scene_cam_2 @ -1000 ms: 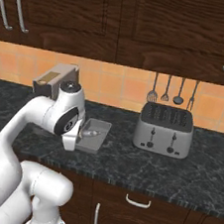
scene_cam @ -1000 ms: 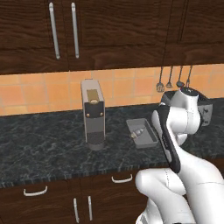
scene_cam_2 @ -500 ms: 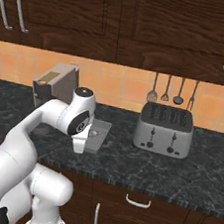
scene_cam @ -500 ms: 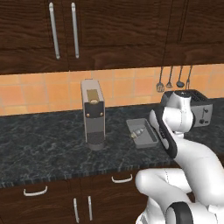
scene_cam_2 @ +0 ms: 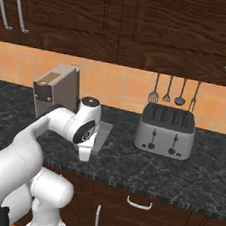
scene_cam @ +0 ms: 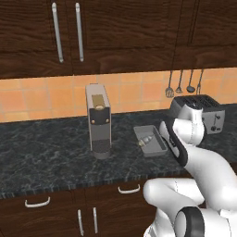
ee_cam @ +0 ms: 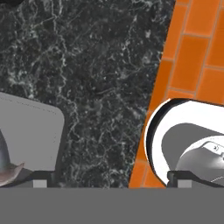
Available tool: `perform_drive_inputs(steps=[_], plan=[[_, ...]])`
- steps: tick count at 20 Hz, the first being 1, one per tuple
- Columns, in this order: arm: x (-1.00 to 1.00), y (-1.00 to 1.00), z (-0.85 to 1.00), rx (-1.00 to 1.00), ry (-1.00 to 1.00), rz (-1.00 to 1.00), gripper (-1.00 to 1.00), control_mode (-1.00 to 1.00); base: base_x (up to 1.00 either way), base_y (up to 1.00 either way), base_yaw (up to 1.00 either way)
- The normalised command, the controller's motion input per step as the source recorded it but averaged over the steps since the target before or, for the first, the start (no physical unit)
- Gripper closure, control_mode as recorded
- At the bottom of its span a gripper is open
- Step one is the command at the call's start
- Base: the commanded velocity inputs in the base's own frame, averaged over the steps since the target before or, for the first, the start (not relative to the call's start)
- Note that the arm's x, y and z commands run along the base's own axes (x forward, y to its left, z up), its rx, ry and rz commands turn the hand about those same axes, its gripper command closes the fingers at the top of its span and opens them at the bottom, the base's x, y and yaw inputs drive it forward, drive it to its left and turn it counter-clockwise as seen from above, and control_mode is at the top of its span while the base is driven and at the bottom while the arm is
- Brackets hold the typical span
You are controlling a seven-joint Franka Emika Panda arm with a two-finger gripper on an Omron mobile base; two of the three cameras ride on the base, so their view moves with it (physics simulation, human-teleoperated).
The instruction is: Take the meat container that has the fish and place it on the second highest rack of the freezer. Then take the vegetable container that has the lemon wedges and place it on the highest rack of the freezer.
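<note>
**Tool spread wide above the fish tray, nothing held yet**

Nearest to you, the white arm rises from the base and bends forward over the counter (scene_cam: 46,152). Its wrist hides the tool itself in both base views, so go by the hand view: the 2 dark fingertips (ee_cam: 40,183) stand far apart at the bottom edge, and the tool (ee_cam: 109,183) is fully spread with nothing between its jaws.

Just under and beyond the wrist lies the meat container (scene_cam: 150,140), flat on the dark marbled counter. In the left base view the small fish (scene_cam: 146,138) rests near the tray's middle. In the hand view you get 1 rounded corner of the tray (ee_cam: 30,135) at lower left, with what looks like the fish's tail (ee_cam: 6,168) beside the left fingertip.

The relation to watch: the tray sits off toward 1 fingertip, not centred between the 2. Its long axis runs from the counter's front edge toward the wall, angled slightly, so I judge the jaws should close on a long side wall, and the tool needs to shift toward the tray before descending.

Beside the tray stands the coffee machine (scene_cam: 98,121); on the other side, the 4-slot toaster (scene_cam_2: 166,130). Farthest back, 4 utensils (scene_cam_2: 173,91) hang on the orange tile wall (scene_cam: 41,97).
</note>
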Motion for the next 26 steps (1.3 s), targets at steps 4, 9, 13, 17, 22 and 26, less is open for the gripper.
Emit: perform_drive_inputs(steps=[4, 9, 13, 17, 22, 26], plan=[[0.22, 0.00, -0.15, 0.00, 0.00, 0.00, -1.00, -1.00, 0.00, 0.00, 0.00], [0.36, 0.00, -0.04, 0.00, 0.00, 0.00, -1.00, -1.00, 0.00, 0.00, 0.00], [0.10, 0.03, 0.00, 0.00, 0.00, 0.00, -1.00, -1.00, 0.00, 0.00, 0.00], [0.06, 0.13, -0.04, 0.00, 0.02, 0.00, -1.00, -1.00, 0.00, 0.00, 0.00], [0.01, 0.02, -0.15, 0.00, 0.03, 0.00, -1.00, -1.00, 0.00, 0.00, 0.00], [0.00, 0.02, -0.34, 0.10, 0.11, 0.00, -1.00, -1.00, 0.00, 0.00, 0.00]])
